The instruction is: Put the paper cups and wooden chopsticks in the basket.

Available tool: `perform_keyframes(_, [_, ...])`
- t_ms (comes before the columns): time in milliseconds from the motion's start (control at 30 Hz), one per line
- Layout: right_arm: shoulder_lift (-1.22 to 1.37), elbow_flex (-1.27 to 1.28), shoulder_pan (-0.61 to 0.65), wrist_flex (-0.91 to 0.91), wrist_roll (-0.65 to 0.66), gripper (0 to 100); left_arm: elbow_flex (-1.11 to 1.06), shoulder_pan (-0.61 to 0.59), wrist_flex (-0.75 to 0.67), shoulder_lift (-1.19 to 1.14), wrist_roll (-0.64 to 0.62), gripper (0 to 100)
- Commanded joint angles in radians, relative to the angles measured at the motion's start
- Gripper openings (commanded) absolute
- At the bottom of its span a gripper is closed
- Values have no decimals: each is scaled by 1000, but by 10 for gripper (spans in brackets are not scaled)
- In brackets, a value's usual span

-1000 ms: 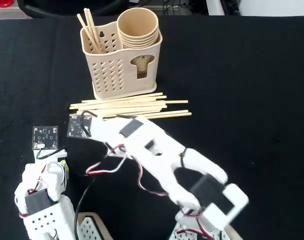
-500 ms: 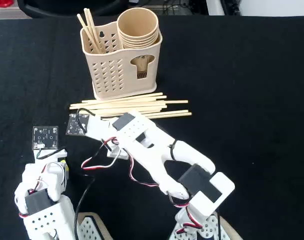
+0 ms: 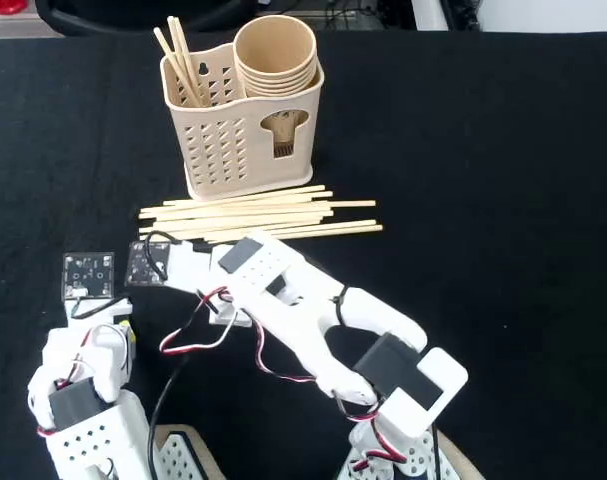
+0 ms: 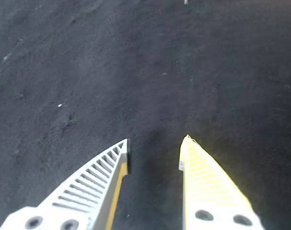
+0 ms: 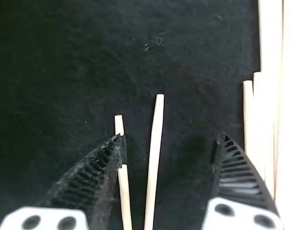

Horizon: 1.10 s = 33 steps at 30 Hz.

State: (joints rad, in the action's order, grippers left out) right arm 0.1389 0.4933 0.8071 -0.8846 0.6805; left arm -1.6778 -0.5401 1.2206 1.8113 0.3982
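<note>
The right gripper [image 5: 169,139] is hanging spread over two loose chopstick ends, and the paper cups [image 3: 275,50] are sitting stacked in the basket [image 3: 233,150].

At the near-left corner of the tabletop [image 3: 503,200] the left arm [image 3: 78,395] is sitting folded, with the left gripper [image 4: 155,148] standing apart over bare black cloth. From the middle of the near edge the right arm [image 3: 283,295] is stretching leftward. Between its parted fingers, one chopstick [image 5: 155,158] is lying in the gap and a second chopstick [image 5: 120,177] is running just beside one finger's inner edge. Beyond them the pile of wooden chopsticks [image 3: 258,213] is lying flat across the middle of the tabletop. Farther back, toward the far edge, the basket is standing upright — cups filling one compartment, a few upright chopsticks [image 3: 178,55] leaning in the other.
</note>
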Motion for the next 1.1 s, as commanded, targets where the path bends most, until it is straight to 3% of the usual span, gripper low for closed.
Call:
perform_keyframes(0, [-51, -7, -25, 9, -28, 296, 25, -47, -15, 3, 5, 184])
perform_keyframes(233, [-67, -125, -25, -180, -75, 296, 67, -153, -9, 3, 0, 181])
perform_keyframes(900, [199, -213, -2, -146, -43, 292, 68, -177, -9, 3, 0, 181])
perform_keyframes(1067, [185, -214, -2, -144, -43, 119, 65, -177, -11, 3, 0, 181])
